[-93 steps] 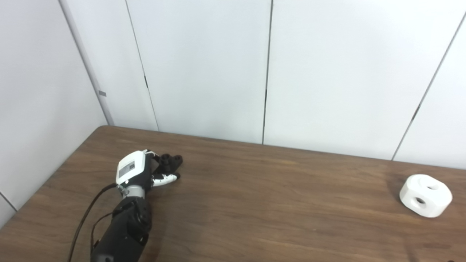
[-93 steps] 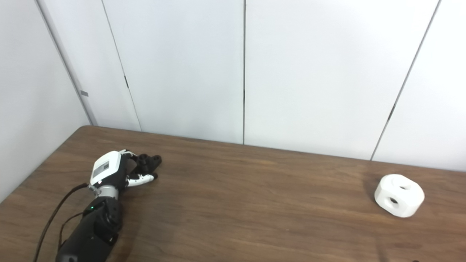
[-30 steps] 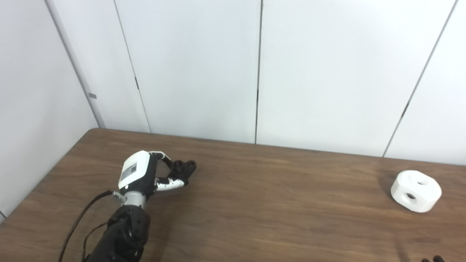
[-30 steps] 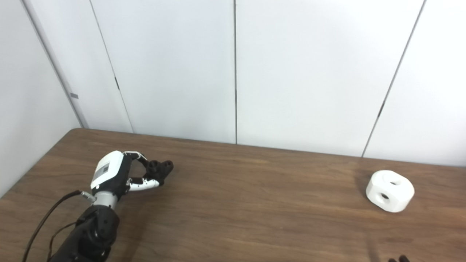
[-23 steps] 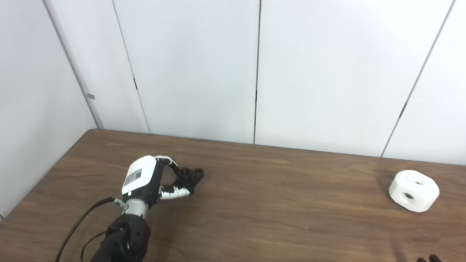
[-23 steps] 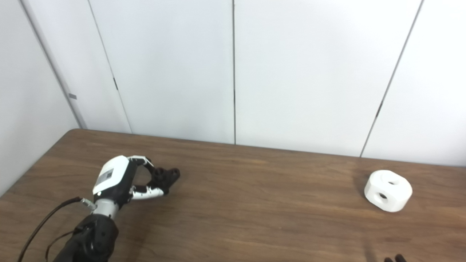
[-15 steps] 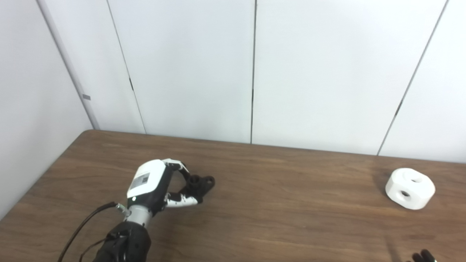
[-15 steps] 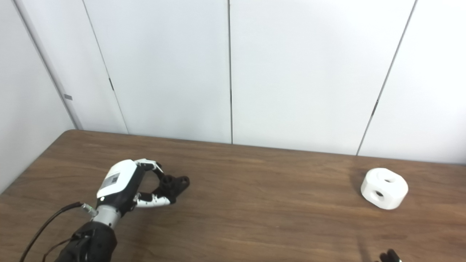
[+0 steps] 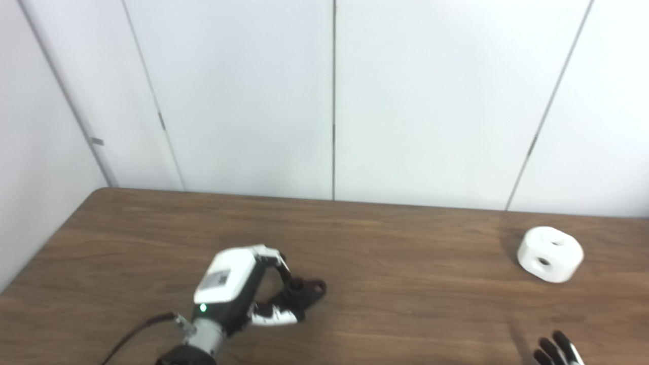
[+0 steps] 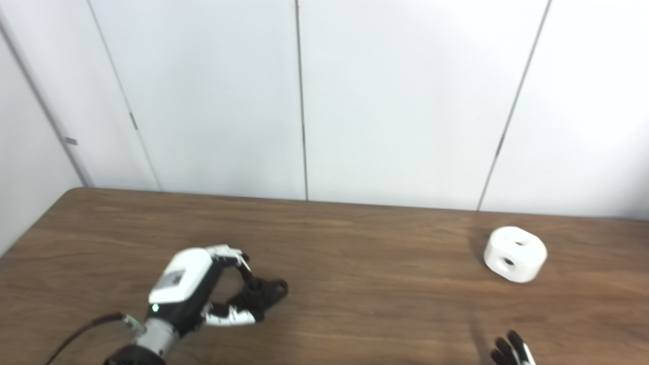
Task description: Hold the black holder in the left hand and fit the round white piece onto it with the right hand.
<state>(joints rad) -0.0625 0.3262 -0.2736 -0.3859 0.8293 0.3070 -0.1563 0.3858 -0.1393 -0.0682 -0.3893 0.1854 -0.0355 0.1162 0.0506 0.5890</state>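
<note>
left hand [image 9: 230,289] grips black holder [image 9: 303,293]; round white piece [image 9: 550,254] sits well apart.

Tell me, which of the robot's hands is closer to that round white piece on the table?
Right. The right hand is just entering at the bottom edge, below the round white piece. The left hand is far across the table, holding the black holder.

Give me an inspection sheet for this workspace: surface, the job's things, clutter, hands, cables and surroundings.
Surface: brown wooden table.
Job's things: black holder held in the left hand; round white piece alone at far right.
Clutter: nothing seen.
Hands: left hand shut on the holder; right hand, only fingertips at bottom edge, state unclear.
Cables: dark cable by the left wrist.
Surroundings: white wall panels.
</note>
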